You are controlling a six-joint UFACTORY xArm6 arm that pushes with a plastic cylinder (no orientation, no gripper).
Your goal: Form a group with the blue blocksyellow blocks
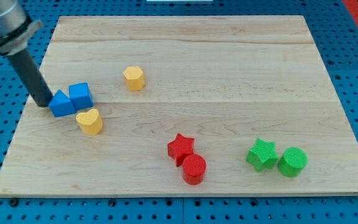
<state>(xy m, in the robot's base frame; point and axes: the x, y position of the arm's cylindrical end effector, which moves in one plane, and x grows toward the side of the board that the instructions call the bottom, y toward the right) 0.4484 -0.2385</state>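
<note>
A blue triangular block (61, 104) and a blue cube (80, 95) sit touching each other at the board's left. A yellow heart block (90, 121) lies just below them, close to the triangle. A yellow hexagonal block (134, 78) sits apart, up and to the right of the cube. My tip (43, 102) is at the left side of the blue triangular block, touching or nearly touching it.
A red star (181, 147) and a red cylinder (194, 168) sit together at the lower middle. A green star (261, 154) and a green cylinder (292, 162) sit at the lower right. The wooden board (229, 62) lies on a blue perforated table.
</note>
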